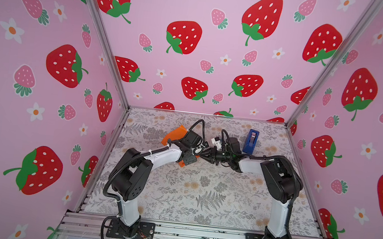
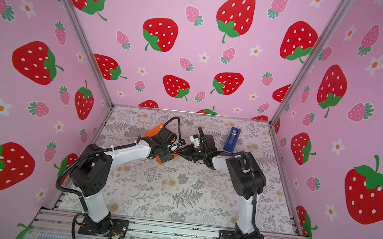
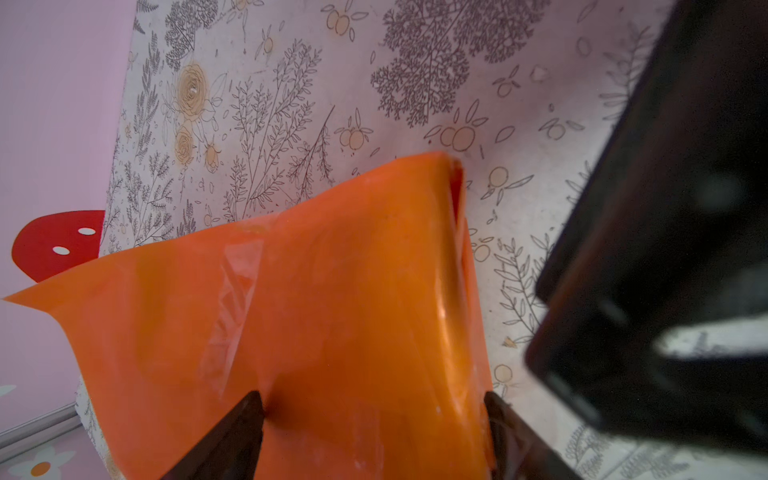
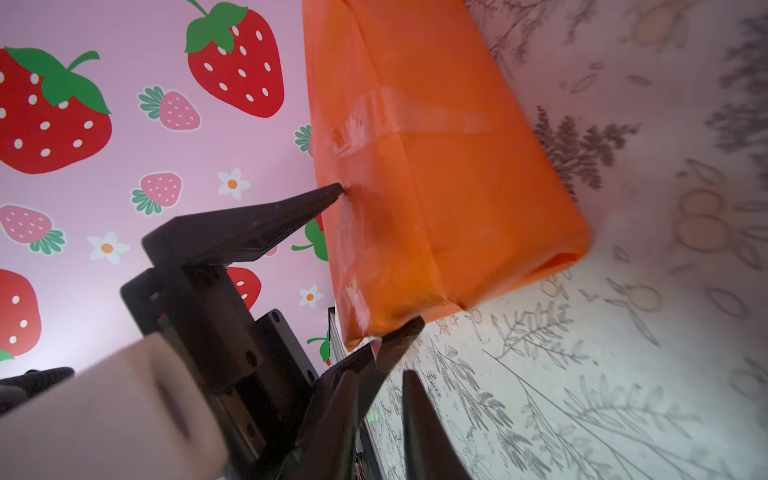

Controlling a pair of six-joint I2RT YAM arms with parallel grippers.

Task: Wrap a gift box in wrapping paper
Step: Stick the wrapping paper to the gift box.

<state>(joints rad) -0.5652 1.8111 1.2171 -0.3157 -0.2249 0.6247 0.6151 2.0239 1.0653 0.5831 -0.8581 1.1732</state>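
The orange wrapping paper point(image 3: 353, 291) is folded round a box-shaped parcel, with clear tape point(image 4: 374, 120) over its seam. The gift box is hidden inside the paper. My left gripper point(image 3: 374, 399) is shut across the parcel, one finger point(image 4: 332, 191) pressing each side, and holds it just over the table. One end of the paper tube point(image 4: 557, 262) gapes open. My right gripper point(image 4: 380, 372) sits right beside the parcel's near corner, jaws a little apart with nothing between them. In both top views the two grippers point(image 1: 203, 154) point(image 2: 181, 152) meet at mid-table, and the arms cover most of the paper point(image 1: 174, 133) point(image 2: 152, 132).
A blue tape dispenser point(image 1: 251, 141) point(image 2: 232, 139) stands at the back right of the floral table point(image 1: 201, 199). Pink strawberry walls close in the back and both sides. The right arm shows as a dark blur point(image 3: 665, 249) close beside the parcel.
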